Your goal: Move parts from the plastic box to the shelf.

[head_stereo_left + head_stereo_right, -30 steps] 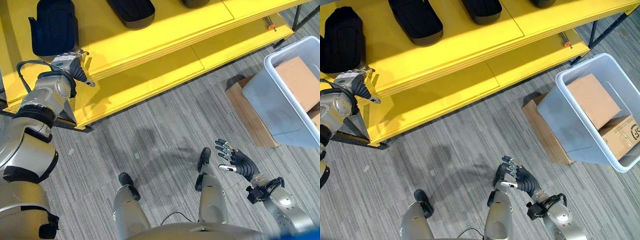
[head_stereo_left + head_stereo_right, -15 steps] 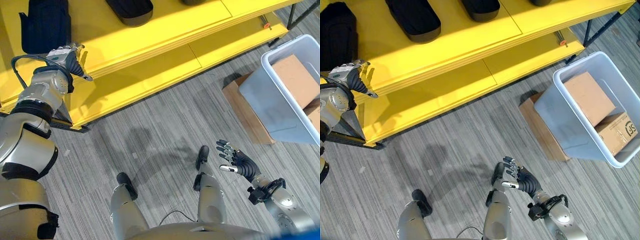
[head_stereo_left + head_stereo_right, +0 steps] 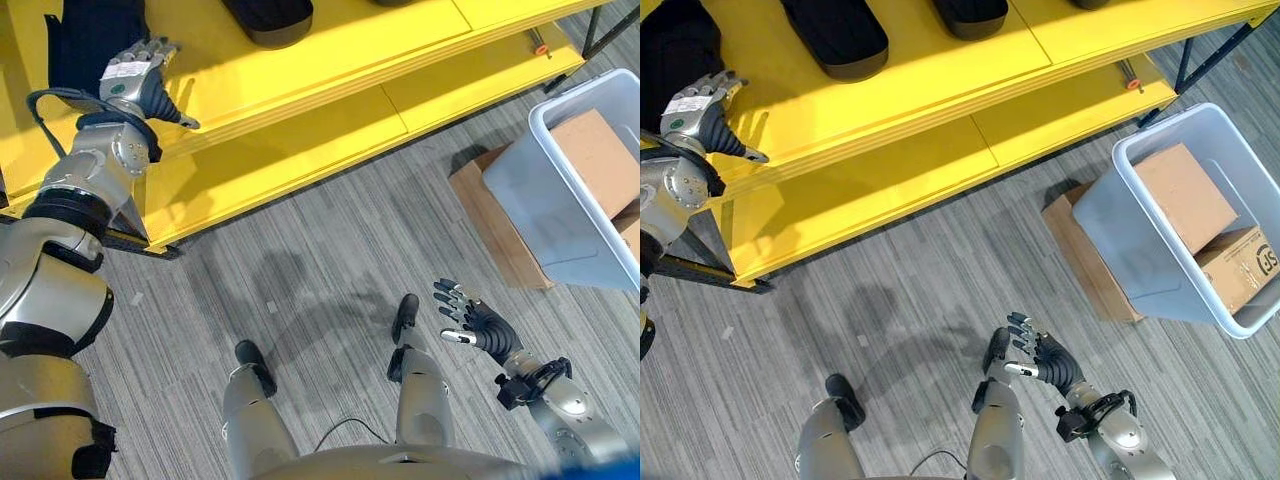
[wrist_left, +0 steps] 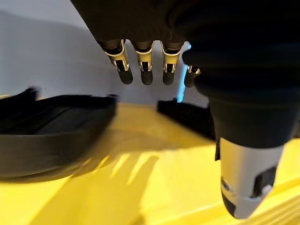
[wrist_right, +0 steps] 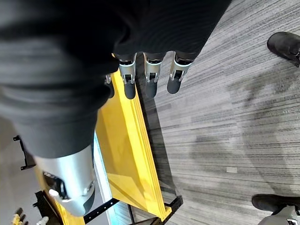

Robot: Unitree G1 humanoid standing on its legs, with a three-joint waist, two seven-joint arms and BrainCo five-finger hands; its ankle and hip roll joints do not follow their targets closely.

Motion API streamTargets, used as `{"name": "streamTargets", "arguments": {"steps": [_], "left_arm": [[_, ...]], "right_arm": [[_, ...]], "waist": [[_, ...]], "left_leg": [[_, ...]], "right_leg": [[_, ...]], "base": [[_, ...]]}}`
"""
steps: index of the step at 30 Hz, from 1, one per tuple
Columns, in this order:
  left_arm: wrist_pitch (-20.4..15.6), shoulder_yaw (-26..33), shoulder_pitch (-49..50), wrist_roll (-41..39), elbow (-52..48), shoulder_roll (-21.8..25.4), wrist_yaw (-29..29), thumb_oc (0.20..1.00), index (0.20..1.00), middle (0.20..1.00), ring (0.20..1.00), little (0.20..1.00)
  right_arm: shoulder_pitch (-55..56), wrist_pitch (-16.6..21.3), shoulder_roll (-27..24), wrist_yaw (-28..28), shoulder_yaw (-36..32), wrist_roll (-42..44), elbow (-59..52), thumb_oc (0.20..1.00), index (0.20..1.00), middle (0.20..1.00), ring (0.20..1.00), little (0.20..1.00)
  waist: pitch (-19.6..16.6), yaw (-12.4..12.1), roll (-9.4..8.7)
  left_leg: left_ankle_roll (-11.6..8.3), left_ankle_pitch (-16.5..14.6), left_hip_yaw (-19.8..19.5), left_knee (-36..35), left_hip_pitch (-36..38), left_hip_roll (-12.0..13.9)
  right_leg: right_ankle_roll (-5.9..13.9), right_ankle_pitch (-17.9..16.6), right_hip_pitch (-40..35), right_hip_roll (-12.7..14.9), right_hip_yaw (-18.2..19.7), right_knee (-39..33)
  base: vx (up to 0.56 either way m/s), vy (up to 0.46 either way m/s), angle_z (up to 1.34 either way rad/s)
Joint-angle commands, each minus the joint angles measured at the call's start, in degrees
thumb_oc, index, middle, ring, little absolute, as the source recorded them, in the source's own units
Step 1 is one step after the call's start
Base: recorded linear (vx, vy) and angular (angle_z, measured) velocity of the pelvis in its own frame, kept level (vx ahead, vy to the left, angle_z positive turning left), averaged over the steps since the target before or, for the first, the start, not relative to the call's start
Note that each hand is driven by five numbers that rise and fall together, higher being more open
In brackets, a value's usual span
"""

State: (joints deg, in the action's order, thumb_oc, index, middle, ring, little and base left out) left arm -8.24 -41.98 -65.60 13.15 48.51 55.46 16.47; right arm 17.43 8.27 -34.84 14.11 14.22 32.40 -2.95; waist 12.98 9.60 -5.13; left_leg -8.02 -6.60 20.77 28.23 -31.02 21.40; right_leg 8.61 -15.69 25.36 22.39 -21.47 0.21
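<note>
Left hand (image 3: 140,75) is at upper left of the left eye view, over the yellow shelf (image 3: 330,60), just beside a black part (image 3: 85,35) lying on the upper board; fingers straight, nothing held. More black parts (image 3: 835,35) sit along the shelf top. Right hand (image 3: 470,325) is at lower right, over the grey carpet (image 3: 320,250), fingers spread, empty. Plastic box (image 3: 1120,230) is at the right edge on the floor, with cardboard boxes (image 3: 1185,195) inside and flat cardboard (image 3: 1085,265) under it.

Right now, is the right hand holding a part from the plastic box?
No. The right hand hangs open and empty above the floor, apart from the plastic box.
</note>
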Motion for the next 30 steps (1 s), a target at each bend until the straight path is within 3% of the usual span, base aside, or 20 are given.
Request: {"name": "streamTargets", "arguments": {"steps": [1, 3, 4, 7, 10, 11, 14, 16, 25, 30], "left_arm": [[-3.44, 7.29, -1.42, -4.72, -2.88, 2.41, 2.81, 1.0, 1.0, 1.0, 1.0, 1.0], [-6.97, 14.64, 6.75, -10.59, -12.81, 3.0, 3.28, 1.0, 1.0, 1.0, 1.0, 1.0], [-6.9, 15.23, 7.42, -10.59, -13.19, 3.11, 3.23, 1.0, 1.0, 1.0, 1.0, 1.0], [-10.26, 25.13, 20.43, -15.45, -24.56, 2.05, 4.32, 1.0, 1.0, 1.0, 1.0, 1.0], [-12.29, 31.35, 30.56, -17.75, -31.7, -0.25, 3.02, 1.0, 1.0, 1.0, 1.0, 1.0], [-13.75, 34.25, 37.55, -18.98, -36.63, -2.29, 1.21, 1.0, 1.0, 1.0, 1.0, 1.0], [-14.33, 38.05, 44.13, -19.65, -40.94, -4.36, 0.06, 1.0, 1.0, 1.0, 1.0, 1.0], [-15.43, 42.44, 53.06, -23.31, -45.98, -9.44, -2.38, 1.0, 1.0, 1.0, 1.0, 1.0], [-15.6, 47.33, 72.17, -28.55, -55.83, -16.58, -9.28, 1.0, 1.0, 1.0, 1.0, 1.0], [-13.88, 45.79, 80.09, -32.65, -54.84, -20.92, -12.71, 1.0, 1.0, 1.0, 1.0, 1.0]], "right_arm": [[-2.36, 4.01, -3.89, -0.7, -3.34, 0.59, -2.06, 1.0, 1.0, 1.0, 1.0, 1.0], [-2.73, 4.84, -2.76, -1.37, -3.92, -0.12, -2.18, 1.0, 1.0, 1.0, 1.0, 1.0], [-2.71, 4.84, -2.97, -1.37, -3.82, -0.14, -2.19, 1.0, 1.0, 1.0, 1.0, 1.0], [-3.47, 5.95, -1.9, -2.6, -4.53, -1.86, -3.24, 1.0, 1.0, 1.0, 1.0, 1.0], [-4.73, 6.31, -0.72, -3.89, -4.3, -3.62, -3.19, 1.0, 1.0, 1.0, 1.0, 1.0], [-5.8, 6.31, 0.25, -4.53, -4.62, -4.47, -3.15, 1.0, 1.0, 1.0, 1.0, 1.0], [-6.43, 6.28, 0.48, -4.86, -4.04, -4.97, -3.38, 1.0, 1.0, 1.0, 1.0, 1.0], [-7.6, 6.31, 1.51, -5.3, -3.49, -5.5, -3.61, 1.0, 1.0, 1.0, 1.0, 1.0], [-9.92, 5.77, 3.01, -5.1, -0.65, -5.6, -4.51, 1.0, 1.0, 1.0, 1.0, 1.0], [-11.09, 5.62, 3.7, -5.81, 0.96, -6.45, -4.68, 1.0, 1.0, 1.0, 1.0, 1.0]], "waist": [[1.29, -0.67, 1.6], [1.2, -2.05, 1.55], [1.18, -1.88, 1.67], [1.13, -3.27, 1.58], [0.92, -4.12, 1.4], [0.29, -5.3, 1.19], [-0.15, -5.53, 0.94], [-1.37, -6.61, 0.74], [-4.56, -9.83, 0.05], [-6.12, -11.28, 0.42]], "left_leg": [[0.56, 4.89, 0.7, -5.08, 3.32, -2.62], [0.37, 5.23, 0.27, -6.0, 4.58, -3.18], [0.36, 5.25, 0.28, -6.05, 4.69, -3.19], [0.19, 5.79, -0.35, -7.15, 6.41, -3.56], [0.15, 6.15, -0.75, -8.23, 8.21, -3.8], [0.16, 6.42, -1.28, -9.15, 9.5, -3.89], [0.23, 6.6, -1.45, -10.03, 10.98, -4.32], [0.72, 6.45, -1.87, -11.74, 13.55, -5.43], [1.6, 7.5, -2.16, -17.14, 19.33, -7.57], [1.5, 8.4, -1.69, -20.15, 24.87, -6.49]], "right_leg": [[6.39, -1.38, -9.63, 3.55, 1.01, 5.25], [6.39, -1.08, -11.22, 3.63, 0.39, 4.88], [6.39, -1.07, -11.32, 3.63, 0.38, 4.85], [6.35, -0.79, -13.4, 3.73, -0.34, 4.47], [6.24, -0.56, -15.16, 3.68, -0.81, 4.21], [6.2, -0.29, -16.7, 3.57, -1.39, 4.0], [6.21, -0.39, -18.52, 3.72, -1.98, 3.52], [6.34, -0.94, -21.09, 3.93, -2.78, 2.92], [6.39, -2.21, -26.51, 4.01, -5.09, 1.55], [6.17, 0.88, -30.07, 2.87, -5.64, 2.53]], "base": [[0.0, -0.004, 0.07], [0.0, -0.012, 0.02], [0.0, -0.038, -0.04], [0.0, -0.04, 0.07], [0.02, -0.017, 0.14], [0.05, -0.022, 0.17], [0.05, 0.0, 0.13], [0.09, 0.034, 0.22], [0.08, -0.01, 0.14], [0.08, -0.057, 0.09]]}}
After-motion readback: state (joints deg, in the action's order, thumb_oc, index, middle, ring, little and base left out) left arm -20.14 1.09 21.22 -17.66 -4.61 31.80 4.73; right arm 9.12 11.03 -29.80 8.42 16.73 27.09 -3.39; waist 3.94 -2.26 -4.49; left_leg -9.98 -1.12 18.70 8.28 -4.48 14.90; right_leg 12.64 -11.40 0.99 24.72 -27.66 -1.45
